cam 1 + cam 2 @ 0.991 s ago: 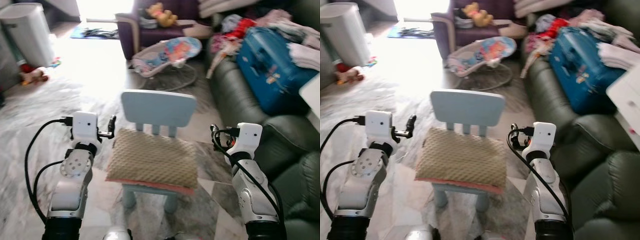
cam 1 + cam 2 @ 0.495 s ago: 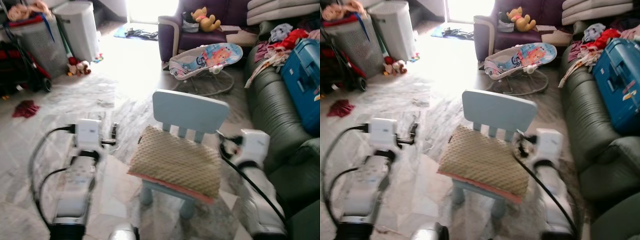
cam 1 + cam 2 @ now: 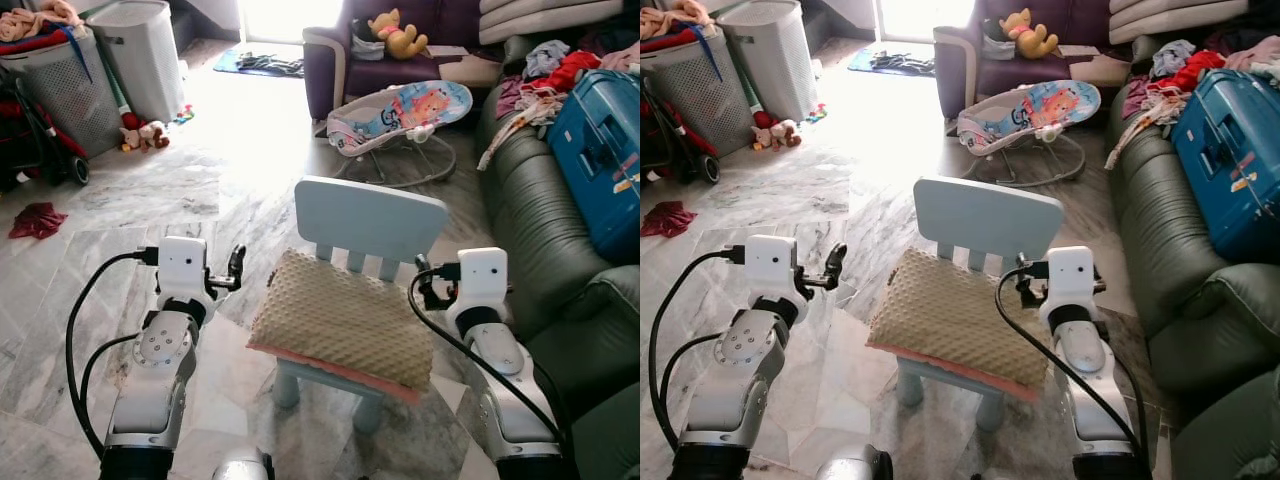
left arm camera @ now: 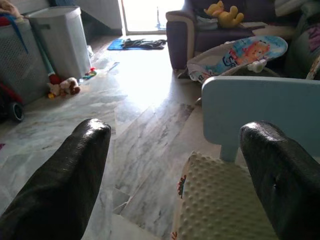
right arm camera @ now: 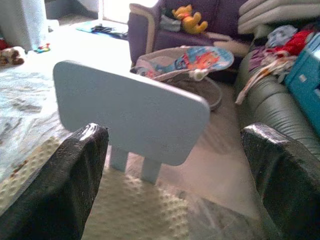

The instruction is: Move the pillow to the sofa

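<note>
Pillow [image 3: 342, 318] lies on seat of small pale-blue plastic chair [image 3: 372, 217], beige nubbly top, pink underside edge, rectangular. Left gripper [image 4: 175, 175] beside pillow's left end, fingers spread wide, holding nothing. Right gripper [image 5: 175, 175] at pillow's right end, fingers wide apart, empty. Dark green leather sofa [image 3: 545, 235] on right, blue suitcase [image 3: 600, 150] and clothes heaped on it. Grey mesh hamper [image 3: 55, 85] holds laundry. Marble floor [image 3: 150, 200], glossy.
</note>
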`<state>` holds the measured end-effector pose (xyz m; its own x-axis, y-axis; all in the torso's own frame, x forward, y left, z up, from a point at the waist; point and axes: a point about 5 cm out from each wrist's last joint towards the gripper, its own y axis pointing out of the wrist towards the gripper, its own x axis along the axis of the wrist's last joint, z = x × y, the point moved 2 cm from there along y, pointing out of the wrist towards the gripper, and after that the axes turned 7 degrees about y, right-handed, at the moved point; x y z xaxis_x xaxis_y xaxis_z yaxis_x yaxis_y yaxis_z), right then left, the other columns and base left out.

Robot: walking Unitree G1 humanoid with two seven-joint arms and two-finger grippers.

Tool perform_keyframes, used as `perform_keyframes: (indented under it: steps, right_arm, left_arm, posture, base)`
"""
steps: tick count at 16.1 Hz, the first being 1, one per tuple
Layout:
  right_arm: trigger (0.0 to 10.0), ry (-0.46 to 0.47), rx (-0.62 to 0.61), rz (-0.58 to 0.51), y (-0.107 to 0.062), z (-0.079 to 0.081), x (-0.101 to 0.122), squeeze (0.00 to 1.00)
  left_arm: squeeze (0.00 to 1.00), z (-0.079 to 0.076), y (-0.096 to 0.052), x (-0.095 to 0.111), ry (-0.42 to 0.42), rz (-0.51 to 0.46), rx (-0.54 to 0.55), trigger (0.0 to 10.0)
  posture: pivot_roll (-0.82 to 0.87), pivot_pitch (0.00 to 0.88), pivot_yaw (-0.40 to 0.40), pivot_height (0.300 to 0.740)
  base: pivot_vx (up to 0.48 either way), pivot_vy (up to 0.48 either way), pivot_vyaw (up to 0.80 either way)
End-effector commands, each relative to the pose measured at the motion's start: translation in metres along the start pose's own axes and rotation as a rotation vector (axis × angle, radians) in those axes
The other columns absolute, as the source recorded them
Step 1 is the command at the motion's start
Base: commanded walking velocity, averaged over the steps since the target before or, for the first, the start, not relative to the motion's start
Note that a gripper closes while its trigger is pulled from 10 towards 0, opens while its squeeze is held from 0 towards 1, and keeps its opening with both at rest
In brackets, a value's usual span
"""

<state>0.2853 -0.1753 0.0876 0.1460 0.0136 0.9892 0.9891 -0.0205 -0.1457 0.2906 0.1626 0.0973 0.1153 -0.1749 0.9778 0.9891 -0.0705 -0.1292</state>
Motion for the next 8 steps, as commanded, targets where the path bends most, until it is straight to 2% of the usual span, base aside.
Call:
perform_keyframes:
  steps: [1, 4, 8]
  right_arm:
    - [10.0, 0.002, -0.009, -0.024, -0.0014, -0.0027, 0.0061, 0.00]
    - [10.0, 0.012, -0.015, -0.030, -0.0017, -0.0041, 0.0067, 0.00]
    - [10.0, 0.042, -0.037, -0.031, -0.0035, -0.0086, 0.0069, 0.00]
  left_arm:
    - [0.00, -0.0015, 0.0011, 0.0059, -0.007, -0.016, 0.001, 10.0]
    - [0.00, -0.0022, 0.0027, 0.0058, -0.012, -0.015, -0.004, 10.0]
    - [0.00, -0.0035, 0.0042, 0.0044, 0.007, -0.004, 0.009, 10.0]
  posture:
    - [-0.03, 0.000, -0.031, 0.740]
    - [-0.04, 0.000, -0.027, 0.740]
    - [-0.04, 0.000, -0.021, 0.740]
  base:
    - [0.247, 0.000, 0.00]
    - [0.250, 0.000, 0.00]
    - [0.000, 0.000, 0.00]
